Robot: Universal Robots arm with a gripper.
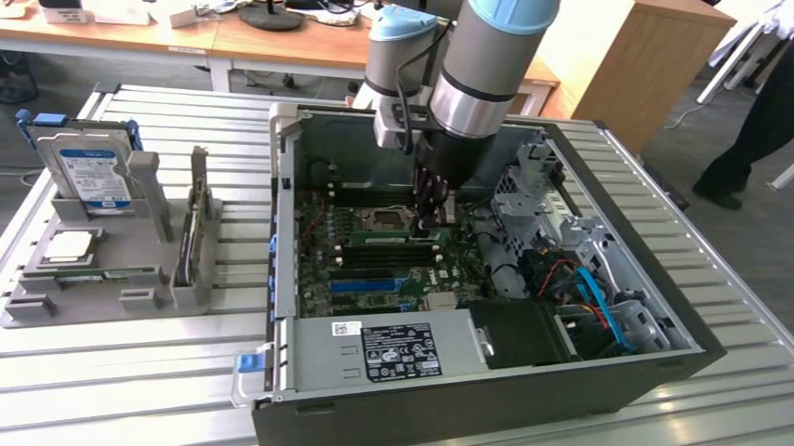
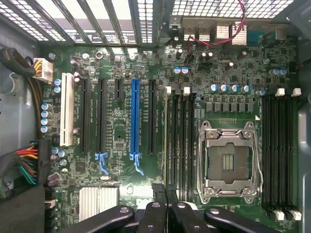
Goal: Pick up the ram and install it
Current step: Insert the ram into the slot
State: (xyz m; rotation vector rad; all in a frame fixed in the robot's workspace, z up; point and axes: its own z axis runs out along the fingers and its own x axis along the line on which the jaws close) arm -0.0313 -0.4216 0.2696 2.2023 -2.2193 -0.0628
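Below me, the ribbed metal table carries two things. The open computer case lies on its side across the slats. Seen from the exterior view, a grey parts tray sits at nine o'clock of it, near but apart.

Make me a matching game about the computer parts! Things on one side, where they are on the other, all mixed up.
1 hard drive
2 processor chip
3 ram
4 processor socket

A empty, with a silver frame
B on edge above the motherboard, in the fingers
C lying flat in the grey holder
D standing upright in the grey holder

Pairs: 1-D, 2-C, 3-B, 4-A
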